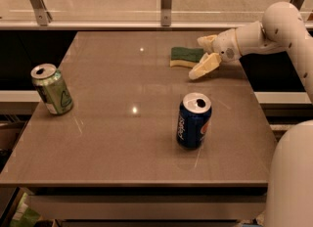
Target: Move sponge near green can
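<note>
Brown and glossy, the counter is filling most of the frame and carrying 3 things. The sponge, dark green on top with a pale yellow edge below, is lying flat in the upper right part of the counter, near its far edge. The gripper is reaching in from the right of the frame on a white arm. Its jaws are standing wide apart: 1 cream finger is sitting just above the sponge's right end in the picture and the other is angling down below it, so that end is lying between them. Whether either finger is touching the sponge, I cannot tell. The green can is standing upright at the left edge of the counter, well apart from the sponge. A dark blue can is standing upright in the lower right of centre, below the sponge in the frame.
</note>
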`<state>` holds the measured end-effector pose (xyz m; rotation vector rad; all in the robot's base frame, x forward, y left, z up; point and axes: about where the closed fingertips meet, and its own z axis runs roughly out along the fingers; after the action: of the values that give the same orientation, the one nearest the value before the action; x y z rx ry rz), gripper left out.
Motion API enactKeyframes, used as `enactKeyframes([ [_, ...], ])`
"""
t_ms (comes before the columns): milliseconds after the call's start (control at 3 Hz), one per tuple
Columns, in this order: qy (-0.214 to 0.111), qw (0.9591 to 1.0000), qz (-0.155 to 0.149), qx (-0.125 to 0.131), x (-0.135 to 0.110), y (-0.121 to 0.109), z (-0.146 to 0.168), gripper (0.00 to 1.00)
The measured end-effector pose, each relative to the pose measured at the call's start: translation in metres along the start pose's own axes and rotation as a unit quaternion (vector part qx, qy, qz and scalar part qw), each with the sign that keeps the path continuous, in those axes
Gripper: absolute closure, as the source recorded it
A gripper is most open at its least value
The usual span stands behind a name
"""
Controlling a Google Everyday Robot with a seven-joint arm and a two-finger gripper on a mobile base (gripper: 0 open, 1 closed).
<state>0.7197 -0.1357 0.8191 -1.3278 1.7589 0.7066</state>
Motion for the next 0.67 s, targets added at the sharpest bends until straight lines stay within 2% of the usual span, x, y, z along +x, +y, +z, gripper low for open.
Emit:
enactKeyframes([
  [333,-0.001,1.0000,0.000,-0.002,-0.0005,0.0004,0.0032,0.18],
  [667,-0.001,1.0000,0.000,-0.005,-0.0006,0.0010,0.0070,0.41],
])
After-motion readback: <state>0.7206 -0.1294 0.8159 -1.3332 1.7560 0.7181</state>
